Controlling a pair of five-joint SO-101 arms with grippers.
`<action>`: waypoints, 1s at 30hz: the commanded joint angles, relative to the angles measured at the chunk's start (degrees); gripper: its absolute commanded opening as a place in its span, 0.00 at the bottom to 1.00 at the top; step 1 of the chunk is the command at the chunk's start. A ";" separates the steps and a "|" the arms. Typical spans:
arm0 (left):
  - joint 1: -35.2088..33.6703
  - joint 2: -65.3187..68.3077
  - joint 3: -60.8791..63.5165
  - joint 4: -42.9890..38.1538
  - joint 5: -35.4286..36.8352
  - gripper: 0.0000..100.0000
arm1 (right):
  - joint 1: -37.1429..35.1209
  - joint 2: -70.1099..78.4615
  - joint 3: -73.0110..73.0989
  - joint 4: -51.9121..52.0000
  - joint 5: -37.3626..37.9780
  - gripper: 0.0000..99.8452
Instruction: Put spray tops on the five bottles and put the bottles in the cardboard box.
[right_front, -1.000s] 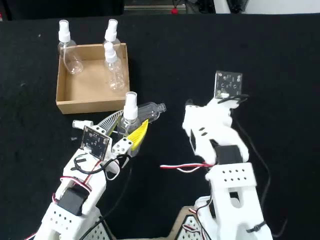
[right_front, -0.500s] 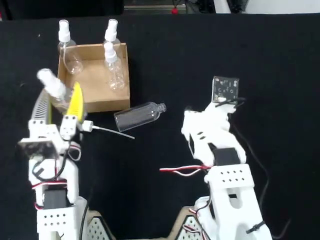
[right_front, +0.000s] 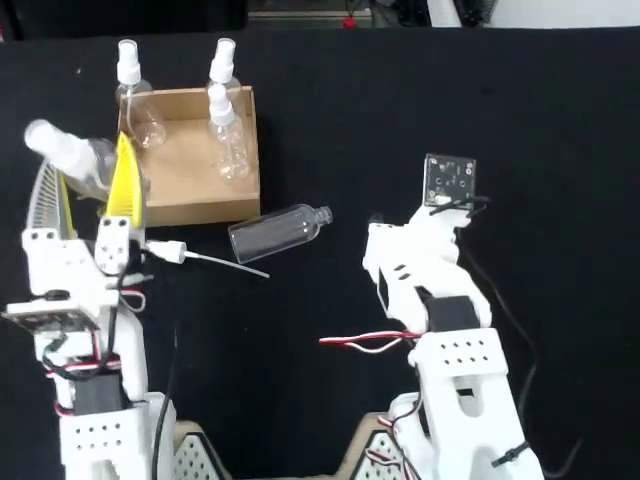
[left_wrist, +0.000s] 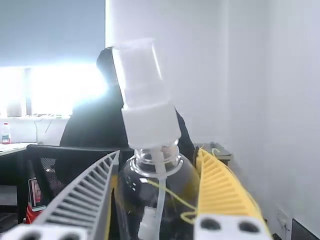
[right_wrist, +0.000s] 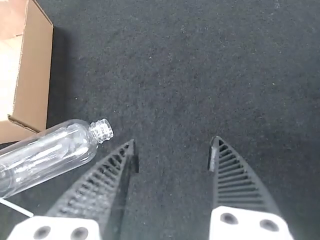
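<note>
The worktop (right_front: 420, 100) is covered in black fabric. A cardboard box (right_front: 190, 212) is placed on it toward the far left. An uncapped clear bottle (right_front: 275, 232) is laid on its side just beside the box's near right corner. A loose spray top (right_front: 168, 250) is laid beside it, its tube directed toward the bottle.

— What are the arms built from?
— White plastic shells on both the left arm (right_front: 95, 300) and the right arm (right_front: 440, 300), with a black servo (right_front: 448, 310) set in.
— Cables?
— A red-and-white wire (right_front: 365, 338) and a black cable (right_front: 515, 320) on the right one.
— The grippers?
— The left gripper (left_wrist: 157, 155) has a yellow ribbed finger (left_wrist: 220, 185) and a grey one. The right gripper (right_wrist: 173, 144) has dark ribbed fingers (right_wrist: 232, 170) on white mounts with screw holes (right_wrist: 228, 218).
</note>
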 joint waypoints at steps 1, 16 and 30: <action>-2.24 20.66 -16.04 -1.32 0.44 0.14 | 0.70 -1.98 -0.13 -1.41 -0.53 0.22; -0.92 53.98 -17.54 -24.18 0.44 0.14 | 1.05 -1.80 -0.13 -1.41 -0.53 0.22; 5.76 86.15 -22.81 -52.84 0.00 0.14 | 1.05 -1.71 -0.13 -1.41 -0.26 0.22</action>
